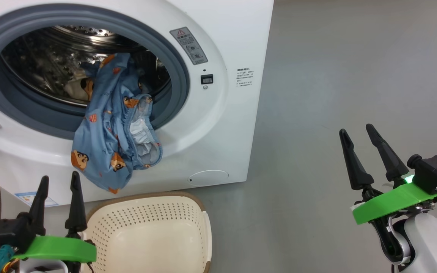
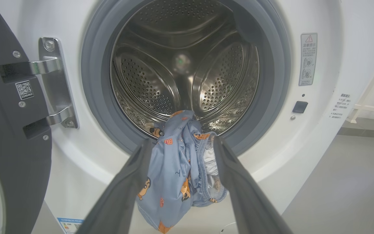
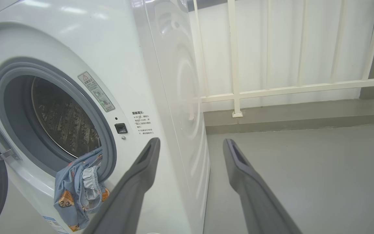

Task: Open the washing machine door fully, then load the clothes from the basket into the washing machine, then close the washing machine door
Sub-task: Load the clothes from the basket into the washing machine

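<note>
With the washing machine door (image 2: 11, 146) open and the basket (image 1: 188, 206) empty, our jaws stand wide and bare while the clothes (image 1: 112, 129) hang half out of the washing machine (image 1: 237, 125), which we cannot yet close.

There is one washing machine (image 1: 233, 45), one door (image 2: 8, 146) and one basket (image 1: 127, 223). One bundle of clothes (image 1: 104, 144) shows, its garments uncountable. There are two grippers, the left gripper (image 1: 60, 175) and the right gripper (image 1: 355, 128).
</note>
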### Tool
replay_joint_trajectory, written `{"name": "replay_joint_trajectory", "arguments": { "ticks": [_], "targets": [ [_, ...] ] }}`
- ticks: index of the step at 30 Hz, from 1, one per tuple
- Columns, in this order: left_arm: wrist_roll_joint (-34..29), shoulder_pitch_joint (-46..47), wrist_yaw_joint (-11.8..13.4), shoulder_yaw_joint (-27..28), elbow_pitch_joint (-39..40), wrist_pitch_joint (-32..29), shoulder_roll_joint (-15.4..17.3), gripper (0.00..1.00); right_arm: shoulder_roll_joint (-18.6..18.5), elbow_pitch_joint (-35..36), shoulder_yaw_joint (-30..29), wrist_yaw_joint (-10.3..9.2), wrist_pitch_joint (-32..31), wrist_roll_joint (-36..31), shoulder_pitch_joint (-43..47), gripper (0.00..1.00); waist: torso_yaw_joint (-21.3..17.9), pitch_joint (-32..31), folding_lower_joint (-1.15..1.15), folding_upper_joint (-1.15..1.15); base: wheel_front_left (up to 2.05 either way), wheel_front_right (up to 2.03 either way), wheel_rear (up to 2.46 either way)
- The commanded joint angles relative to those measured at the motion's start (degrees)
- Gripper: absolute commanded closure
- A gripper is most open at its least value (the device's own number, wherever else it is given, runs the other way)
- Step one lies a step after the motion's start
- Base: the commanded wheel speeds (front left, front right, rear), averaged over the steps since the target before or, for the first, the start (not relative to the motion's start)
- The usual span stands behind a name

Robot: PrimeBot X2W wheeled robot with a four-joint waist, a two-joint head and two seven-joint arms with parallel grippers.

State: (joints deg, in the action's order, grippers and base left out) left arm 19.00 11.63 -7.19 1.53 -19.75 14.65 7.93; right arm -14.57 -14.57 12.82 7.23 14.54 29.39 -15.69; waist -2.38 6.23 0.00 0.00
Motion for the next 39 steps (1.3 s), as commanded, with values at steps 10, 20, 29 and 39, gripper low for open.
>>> {"name": "replay_joint_trajectory", "arguments": {
  "ticks": [10, 20, 29, 39],
  "targets": [
    [-0.5, 0.8, -0.2, 1.7, 1.0, 0.3, 1.0, 0.00, -1.1, 1.0, 1.5, 0.25, 0.5, 0.5, 0.2, 0.00, -0.1, 0.2, 0.00, 0.00, 0.00, 0.00, 0.00],
    [0.2, 1.6, -0.3, 0.6, -1.3, 0.3, 1.1, 0.00, -1.4, 1.2, 1.9, 0.25, 0.5, 0.6, 0.0, 0.00, -0.3, 1.1, 0.00, 0.00, 0.00, 0.00, 0.00],
    [1.9, 6.3, -0.3, -0.6, -8.8, -2.6, 1.5, 0.00, -1.5, 1.6, 2.2, 0.25, 0.5, 0.5, -1.0, 0.00, -0.8, 5.0, 0.00, 0.00, 0.00, 0.00, 0.00],
    [7.1, 17.1, -0.3, -3.9, -21.7, -5.3, 2.9, 0.00, -1.2, 2.7, 1.9, 0.25, 0.5, 0.0, -3.7, 0.00, -2.2, 12.4, 0.00, 0.00, 0.00, 0.00, 0.00]
  ]
}}
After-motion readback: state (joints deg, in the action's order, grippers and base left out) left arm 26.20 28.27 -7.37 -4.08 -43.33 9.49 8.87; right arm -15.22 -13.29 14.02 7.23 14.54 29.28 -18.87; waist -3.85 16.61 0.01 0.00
